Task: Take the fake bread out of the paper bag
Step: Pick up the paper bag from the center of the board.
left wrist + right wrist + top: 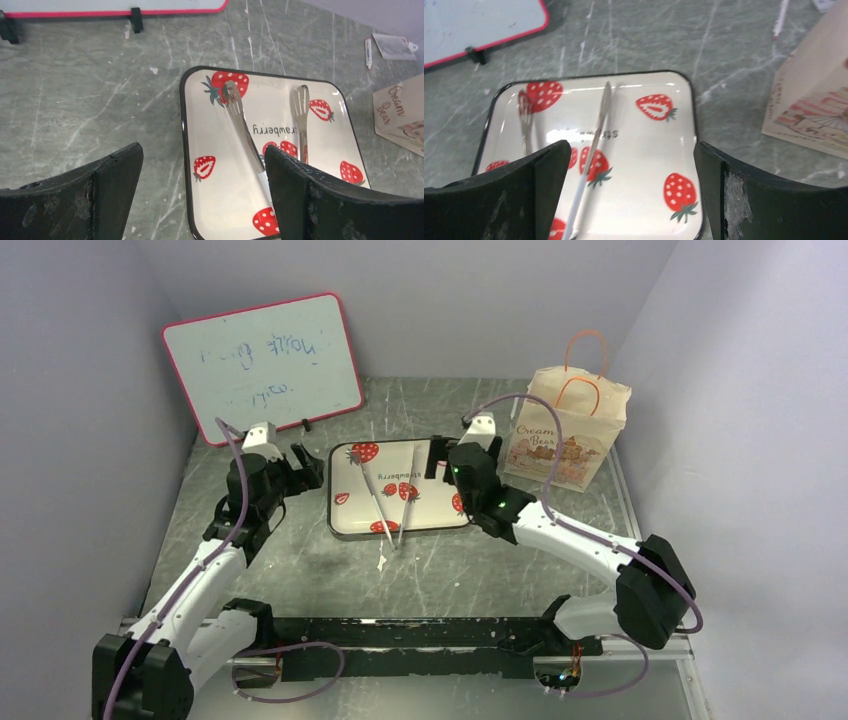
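The pale tan paper bag (566, 430) with orange cord handles stands upright at the back right; its corner also shows in the left wrist view (400, 112) and in the right wrist view (816, 95). No fake bread is visible; the bag's inside is hidden. My left gripper (307, 466) is open and empty, at the left edge of the strawberry tray (440, 515); in its wrist view (202, 200) the jaws stand wide apart. My right gripper (447, 457) is open and empty over the tray's right part, left of the bag, jaws wide in its wrist view (631, 200).
The white strawberry-printed tray (192, 150) holds metal tongs (385, 502) with white handles. A pink-framed whiteboard (262, 362) leans at the back left. A small white pen and packet (394, 46) lie near the back wall. Grey walls close in on three sides.
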`<state>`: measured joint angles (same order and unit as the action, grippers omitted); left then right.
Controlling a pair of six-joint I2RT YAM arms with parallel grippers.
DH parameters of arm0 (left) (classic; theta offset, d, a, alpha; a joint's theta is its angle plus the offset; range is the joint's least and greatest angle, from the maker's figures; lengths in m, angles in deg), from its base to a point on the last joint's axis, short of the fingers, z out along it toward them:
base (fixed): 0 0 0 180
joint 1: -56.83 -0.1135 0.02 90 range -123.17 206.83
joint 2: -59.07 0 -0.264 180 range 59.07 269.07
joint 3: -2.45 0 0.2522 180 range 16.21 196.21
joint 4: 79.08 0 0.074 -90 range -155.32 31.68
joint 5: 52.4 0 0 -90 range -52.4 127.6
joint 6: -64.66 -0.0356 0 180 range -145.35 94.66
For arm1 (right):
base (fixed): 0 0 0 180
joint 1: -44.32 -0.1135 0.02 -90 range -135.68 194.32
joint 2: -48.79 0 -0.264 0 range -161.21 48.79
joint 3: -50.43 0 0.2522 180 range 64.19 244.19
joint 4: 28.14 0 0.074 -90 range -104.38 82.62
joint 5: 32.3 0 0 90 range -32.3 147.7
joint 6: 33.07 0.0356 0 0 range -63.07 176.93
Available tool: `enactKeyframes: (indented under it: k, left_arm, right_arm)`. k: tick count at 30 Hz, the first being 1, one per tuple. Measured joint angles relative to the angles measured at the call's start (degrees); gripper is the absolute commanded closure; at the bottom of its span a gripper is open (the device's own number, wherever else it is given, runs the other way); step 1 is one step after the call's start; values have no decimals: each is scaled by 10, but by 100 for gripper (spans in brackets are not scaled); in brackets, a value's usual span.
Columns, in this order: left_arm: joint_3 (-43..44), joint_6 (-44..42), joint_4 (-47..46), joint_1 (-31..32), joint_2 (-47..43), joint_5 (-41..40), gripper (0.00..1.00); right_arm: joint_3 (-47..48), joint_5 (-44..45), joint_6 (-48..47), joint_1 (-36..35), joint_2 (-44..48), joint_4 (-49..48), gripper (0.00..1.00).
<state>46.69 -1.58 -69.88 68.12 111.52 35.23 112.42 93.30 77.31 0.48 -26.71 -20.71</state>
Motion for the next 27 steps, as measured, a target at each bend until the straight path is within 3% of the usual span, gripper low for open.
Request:
enactKeyframes:
  k: [10, 16, 22, 27]
  left_arm:
    - [66, 6, 47, 35, 41, -2, 4]
    - [120, 18, 80, 35, 75, 14, 4]
    - [226, 22, 99, 36, 131, 53, 4]
    - [294, 34, 91, 39, 181, 110, 4]
  right_arm:
    - [42, 16, 21, -113, -69, 62, 0]
    - [101, 61, 39, -144, -99, 134, 0]
    - [277, 154, 25, -140, -105, 209, 0]
    - [465, 227, -5, -98, -168, 261, 0]
